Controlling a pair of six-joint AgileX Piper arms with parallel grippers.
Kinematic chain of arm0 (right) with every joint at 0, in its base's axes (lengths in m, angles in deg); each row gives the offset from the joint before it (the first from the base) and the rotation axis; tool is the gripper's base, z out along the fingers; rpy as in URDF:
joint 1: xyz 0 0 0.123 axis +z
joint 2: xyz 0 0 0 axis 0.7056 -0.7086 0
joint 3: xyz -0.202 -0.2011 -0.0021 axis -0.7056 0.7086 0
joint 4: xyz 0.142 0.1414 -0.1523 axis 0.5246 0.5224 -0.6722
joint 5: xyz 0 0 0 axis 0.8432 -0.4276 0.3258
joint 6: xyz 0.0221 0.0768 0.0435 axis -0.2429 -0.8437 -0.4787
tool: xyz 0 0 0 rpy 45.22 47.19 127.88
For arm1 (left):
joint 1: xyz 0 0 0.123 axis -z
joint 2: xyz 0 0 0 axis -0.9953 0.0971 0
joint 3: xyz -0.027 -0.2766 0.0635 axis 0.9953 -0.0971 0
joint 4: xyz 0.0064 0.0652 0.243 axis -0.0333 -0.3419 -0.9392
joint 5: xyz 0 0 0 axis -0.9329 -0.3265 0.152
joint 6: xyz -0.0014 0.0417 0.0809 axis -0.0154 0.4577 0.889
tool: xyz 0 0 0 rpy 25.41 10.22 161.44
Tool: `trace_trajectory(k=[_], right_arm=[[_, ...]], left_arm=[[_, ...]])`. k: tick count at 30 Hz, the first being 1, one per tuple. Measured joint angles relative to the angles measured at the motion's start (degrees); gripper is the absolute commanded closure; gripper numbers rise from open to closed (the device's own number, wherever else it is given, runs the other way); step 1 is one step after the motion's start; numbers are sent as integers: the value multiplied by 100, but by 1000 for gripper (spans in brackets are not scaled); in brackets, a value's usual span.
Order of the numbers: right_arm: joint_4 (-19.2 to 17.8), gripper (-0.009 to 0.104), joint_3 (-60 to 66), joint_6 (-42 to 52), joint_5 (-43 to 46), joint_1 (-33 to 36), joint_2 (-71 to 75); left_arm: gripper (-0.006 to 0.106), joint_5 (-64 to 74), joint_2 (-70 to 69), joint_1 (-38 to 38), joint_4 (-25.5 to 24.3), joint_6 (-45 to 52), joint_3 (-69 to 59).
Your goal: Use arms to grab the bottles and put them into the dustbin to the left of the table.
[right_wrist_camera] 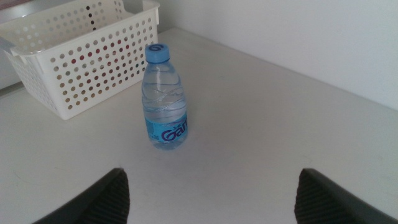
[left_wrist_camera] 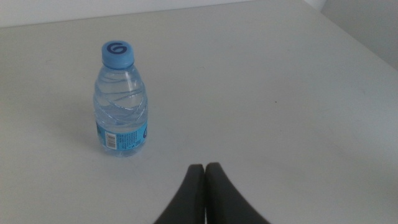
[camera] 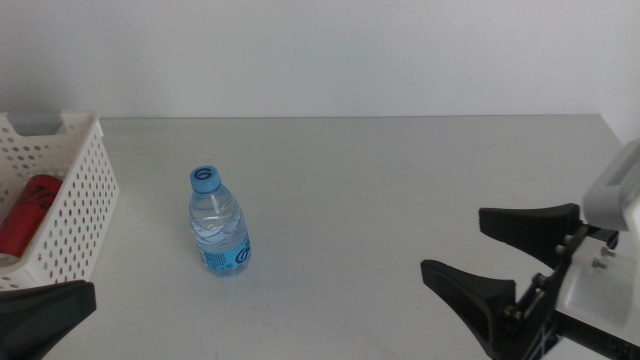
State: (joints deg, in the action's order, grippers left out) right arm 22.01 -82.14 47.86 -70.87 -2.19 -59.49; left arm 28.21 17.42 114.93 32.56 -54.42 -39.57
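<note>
A short clear water bottle (camera: 218, 223) with a blue cap and label stands upright on the table (camera: 380, 180), left of centre. It also shows in the left wrist view (left_wrist_camera: 120, 102) and the right wrist view (right_wrist_camera: 164, 98). The white perforated dustbin (camera: 75, 205) sits at the left edge, with the red can (camera: 27, 213) lying inside. My right gripper (camera: 488, 255) is open at the right, well away from the bottle. My left gripper (left_wrist_camera: 205, 171) is shut and empty, low at the bottom left (camera: 45, 310). The yellow-juice bottle is out of view.
A pale wall rises behind the table's far edge. The dustbin (right_wrist_camera: 81, 56) stands just beyond the bottle in the right wrist view. Bare tabletop lies between the bottle and the right gripper.
</note>
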Motion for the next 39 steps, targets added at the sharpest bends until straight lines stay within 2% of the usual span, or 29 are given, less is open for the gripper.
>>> trace_trajectory(k=[3, 6, 12, 15, 21, 31, 39], right_arm=[[362, 29, 328, 586, 0, -120, 612], [611, 31, 676, 666, -88, -408, 1216], [673, 31, 963, 564, -689, -1295, 2028], [644, 31, 968, 559, -758, -1514, 2133], [607, 31, 968, 532, -735, -1503, 2133], [600, 31, 968, 527, -735, -921, 2133], [600, 31, 968, 527, -757, -725, 2133]], left_arm=[[102, 0, 0, 0, 0, 0, 0], [102, 0, 0, 0, 0, 0, 0], [102, 0, 0, 0, 0, 0, 0], [102, 0, 0, 0, 0, 0, 0], [102, 0, 0, 0, 0, 0, 0], [102, 0, 0, 0, 0, 0, 0], [102, 0, 0, 0, 0, 0, 0]])
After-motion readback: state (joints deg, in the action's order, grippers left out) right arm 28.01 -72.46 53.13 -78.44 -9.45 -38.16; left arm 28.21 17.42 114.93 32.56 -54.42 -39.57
